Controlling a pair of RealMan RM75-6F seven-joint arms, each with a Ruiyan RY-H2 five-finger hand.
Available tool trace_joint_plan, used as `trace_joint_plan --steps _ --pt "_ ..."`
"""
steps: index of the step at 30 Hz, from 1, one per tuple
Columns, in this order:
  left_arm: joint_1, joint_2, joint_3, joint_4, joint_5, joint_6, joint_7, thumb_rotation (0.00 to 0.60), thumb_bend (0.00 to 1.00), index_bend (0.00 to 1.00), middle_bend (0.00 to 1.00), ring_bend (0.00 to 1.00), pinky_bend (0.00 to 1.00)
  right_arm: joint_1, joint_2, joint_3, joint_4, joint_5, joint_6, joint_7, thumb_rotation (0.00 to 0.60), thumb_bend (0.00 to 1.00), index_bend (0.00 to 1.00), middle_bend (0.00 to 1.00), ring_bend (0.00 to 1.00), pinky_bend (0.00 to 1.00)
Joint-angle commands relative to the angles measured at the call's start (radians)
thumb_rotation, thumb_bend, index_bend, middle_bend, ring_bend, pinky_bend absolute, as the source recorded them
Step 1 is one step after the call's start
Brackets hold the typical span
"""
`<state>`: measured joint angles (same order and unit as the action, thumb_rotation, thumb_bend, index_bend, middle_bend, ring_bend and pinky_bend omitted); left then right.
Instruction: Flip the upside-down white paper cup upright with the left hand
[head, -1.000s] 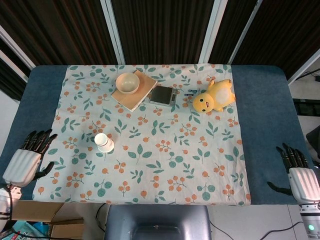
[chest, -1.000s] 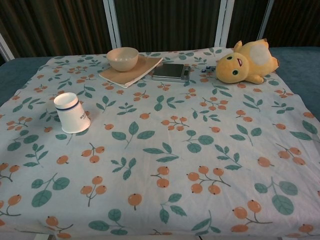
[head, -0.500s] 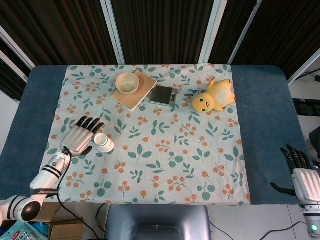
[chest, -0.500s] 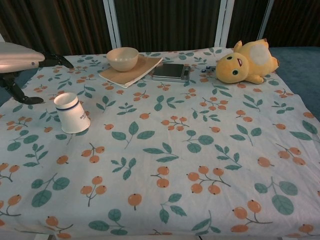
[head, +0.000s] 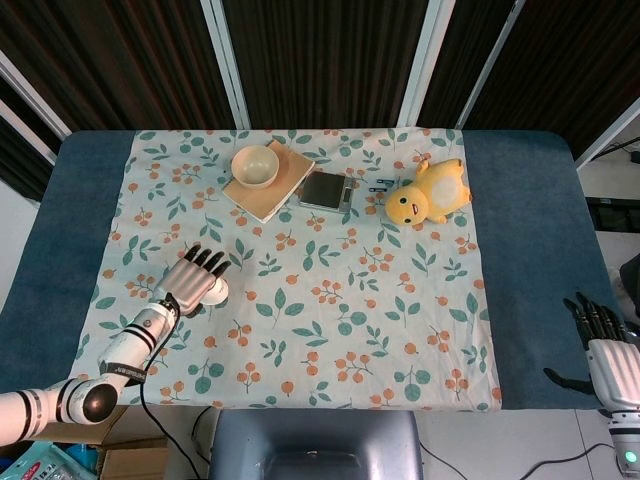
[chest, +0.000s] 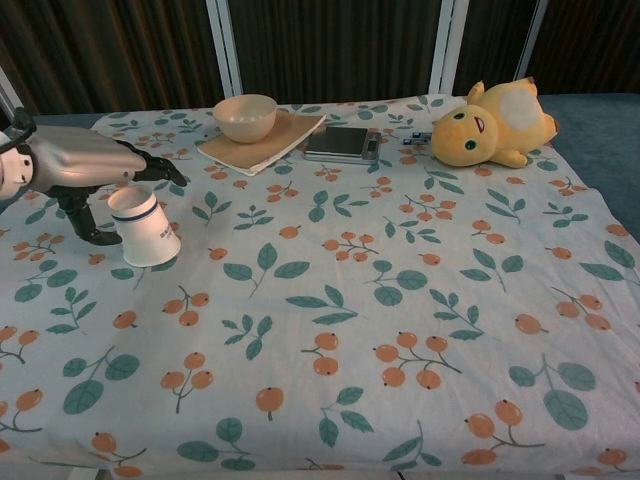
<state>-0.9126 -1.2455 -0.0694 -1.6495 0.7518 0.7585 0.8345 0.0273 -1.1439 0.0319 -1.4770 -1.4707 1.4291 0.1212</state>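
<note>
The right hand (head: 608, 350) rests idle at the near right edge of the surface (head: 530, 220), fingers loosely apart, holding nothing. The left hand (head: 192, 282) is just left of the paper cup (chest: 145, 228), fingers (chest: 155, 166) open along its far side, thumb low beside it, likely readying a grasp. Farther back sit a bowl (head: 255, 166), a scale (head: 324, 190) and a plush toy (head: 428, 192).

Place: probably my lab test bench.
Signs: dark curtains (head: 330, 60) behind floral tablecloth (head: 330, 330); staged props, plush duck (head: 428, 192).
</note>
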Motion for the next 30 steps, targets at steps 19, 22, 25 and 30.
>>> trace_joint_plan --steps 19,22,25,30 --pt "-0.080 -0.105 0.107 0.093 -0.038 0.119 0.069 0.600 0.33 0.14 0.21 0.00 0.00 0.010 -0.003 0.000 0.014 0.022 -0.038 0.008 0.600 0.14 0.00 0.00 0.00 0.00" --pt "-0.075 -0.112 0.110 0.101 -0.012 0.128 0.052 0.600 0.35 0.25 0.27 0.01 0.00 0.011 -0.002 -0.001 0.013 0.027 -0.046 0.006 0.600 0.14 0.00 0.00 0.00 0.00" --pt "-0.069 -0.116 0.109 0.108 0.013 0.135 0.031 0.600 0.36 0.30 0.30 0.04 0.01 0.013 0.001 -0.001 0.010 0.033 -0.054 0.004 0.600 0.14 0.00 0.00 0.00 0.00" --pt "-0.062 -0.107 0.106 0.104 0.041 0.149 0.011 0.600 0.37 0.34 0.34 0.06 0.01 0.015 0.007 0.001 0.003 0.038 -0.059 0.000 0.600 0.14 0.00 0.00 0.00 0.00"
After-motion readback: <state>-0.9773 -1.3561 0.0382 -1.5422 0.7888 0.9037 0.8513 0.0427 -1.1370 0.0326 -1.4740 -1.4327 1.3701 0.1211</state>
